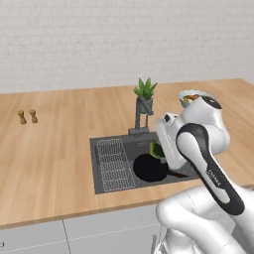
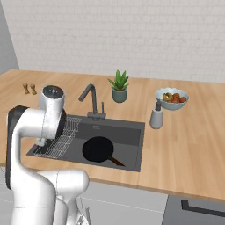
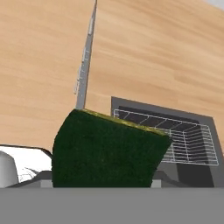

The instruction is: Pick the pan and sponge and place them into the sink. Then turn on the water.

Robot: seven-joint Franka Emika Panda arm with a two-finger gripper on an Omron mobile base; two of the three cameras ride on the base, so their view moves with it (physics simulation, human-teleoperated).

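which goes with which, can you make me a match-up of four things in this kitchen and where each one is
Things:
1. pan
2. sponge
3. bowl of food
4. potted plant

Places:
A. on the counter right of the sink, beside the soap dispenser
B. held in the gripper
C. on the counter behind the sink, near the faucet
D. lying in the sink basin

Pairs: 1-D, 2-B, 3-A, 4-C

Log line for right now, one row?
pan: in sink | sponge: held in tool, above sink | faucet: no water | next: release sponge
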